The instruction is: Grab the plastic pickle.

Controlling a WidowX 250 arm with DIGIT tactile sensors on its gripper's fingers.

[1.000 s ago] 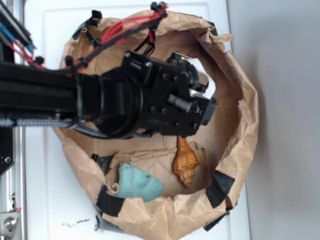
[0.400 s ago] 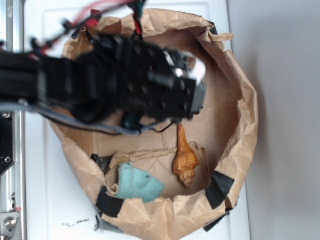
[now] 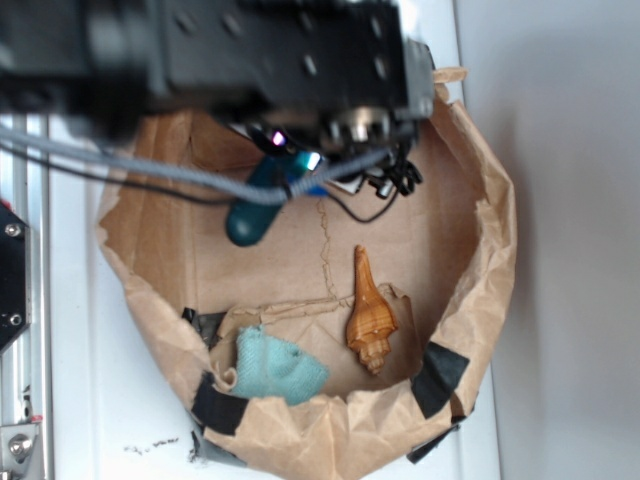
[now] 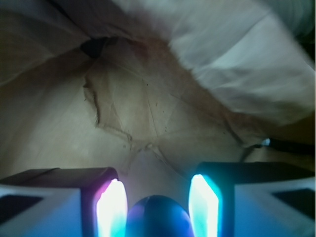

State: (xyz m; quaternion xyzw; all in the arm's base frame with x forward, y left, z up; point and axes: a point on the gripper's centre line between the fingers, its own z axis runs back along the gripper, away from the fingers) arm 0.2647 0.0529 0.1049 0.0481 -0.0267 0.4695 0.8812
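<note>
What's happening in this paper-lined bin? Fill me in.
The robot arm's black gripper has the smooth dark teal-green capsule-shaped plastic pickle between its fingers, shown also in the wrist view. It seems raised off the crumpled brown paper bin. The orange-brown spiral seashell and light teal cloth piece lie untouched by the near wall.

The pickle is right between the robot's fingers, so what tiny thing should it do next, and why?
Probably keep the end effector squeezed and lift a little more. In the wrist view the pickle sits between the two glowing fingers; in the exterior view it hangs below the arm, with the seashell and the cloth off to the side.
</note>
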